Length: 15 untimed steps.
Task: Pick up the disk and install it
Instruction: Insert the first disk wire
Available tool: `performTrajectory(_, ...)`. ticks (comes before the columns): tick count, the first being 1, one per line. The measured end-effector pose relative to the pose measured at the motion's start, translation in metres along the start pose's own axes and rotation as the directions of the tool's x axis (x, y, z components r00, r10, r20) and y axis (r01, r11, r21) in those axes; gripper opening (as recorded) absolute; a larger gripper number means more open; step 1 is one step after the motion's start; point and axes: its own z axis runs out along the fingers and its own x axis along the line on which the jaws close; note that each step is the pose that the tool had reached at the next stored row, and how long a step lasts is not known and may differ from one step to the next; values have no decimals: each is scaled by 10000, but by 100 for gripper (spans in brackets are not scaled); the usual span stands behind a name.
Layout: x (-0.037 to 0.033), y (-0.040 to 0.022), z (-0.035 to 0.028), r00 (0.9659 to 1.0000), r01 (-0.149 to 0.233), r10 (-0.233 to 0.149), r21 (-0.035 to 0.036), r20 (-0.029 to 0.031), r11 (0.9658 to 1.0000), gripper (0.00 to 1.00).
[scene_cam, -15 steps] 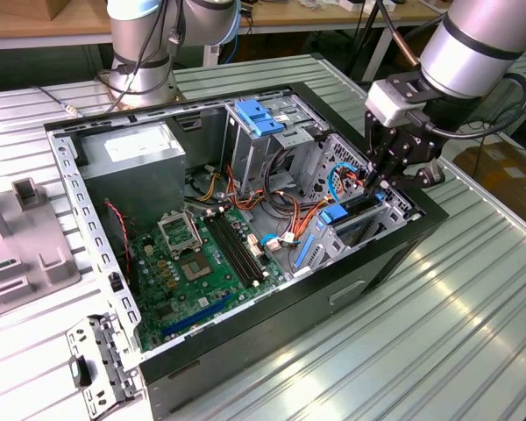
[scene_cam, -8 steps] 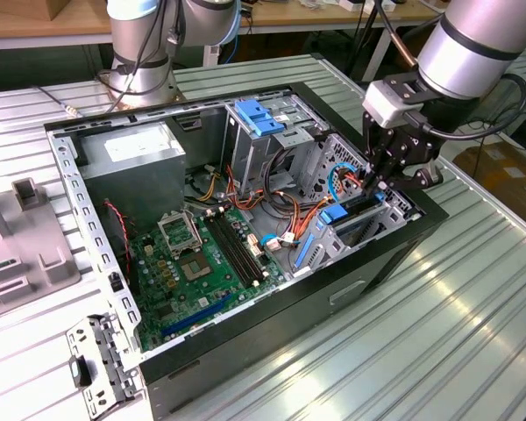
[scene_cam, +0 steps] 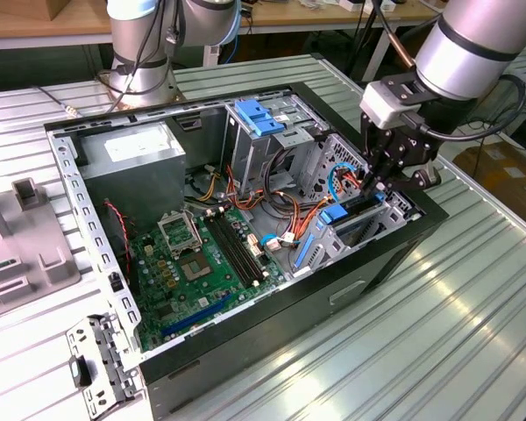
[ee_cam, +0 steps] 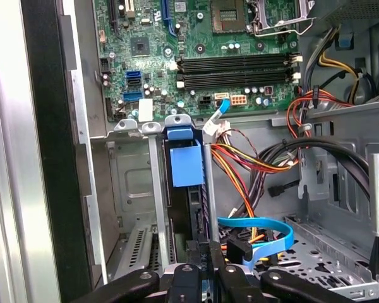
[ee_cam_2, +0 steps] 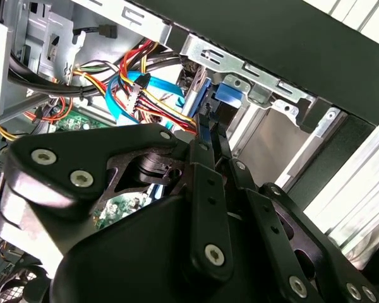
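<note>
First wrist view: disk partly down in its bay, not yet seated.

Nearest the camera, the gripper [ee_cam: 202, 268] has its fingers drawn narrow onto the top edge of the disk [ee_cam: 199, 221], which stands on edge in the drive bay [ee_cam: 132, 189] of the computer case [ee_cam: 50, 158]; judged from this, pickup is done and the final push home remains. The disk shows as a thin dark slab edged in blue, just behind the light-blue latch [ee_cam: 185, 161]. Beyond lie the cables [ee_cam: 252, 164], then the motherboard [ee_cam: 196, 57]. In the exterior view the gripper [scene_cam: 374, 182] sits over the bay near the case's front.
</note>
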Motion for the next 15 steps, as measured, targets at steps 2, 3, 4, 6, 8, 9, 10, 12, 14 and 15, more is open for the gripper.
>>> performTrajectory(2,1,6,0,10000,0,0,0,0,10000,17)
performTrajectory(3,1,8,1,10000,1,-1,0,0,10000,17)
performTrajectory(4,1,11,2,10000,1,-1,0,0,10000,17)
performTrajectory(6,2,16,2,10000,1,-1,0,0,10000,17)
performTrajectory(8,3,23,4,10000,0,0,0,0,10000,17)
performTrajectory(9,3,24,4,10000,1,-1,0,0,10000,17)
performTrajectory(10,3,26,5,10000,1,-1,0,0,10000,17)
performTrajectory(12,3,28,7,10000,1,-1,0,-1,10000,17)
performTrajectory(14,4,30,10,10000,0,0,0,-1,10000,17)
performTrajectory(15,4,32,13,10000,0,0,0,0,10000,17)
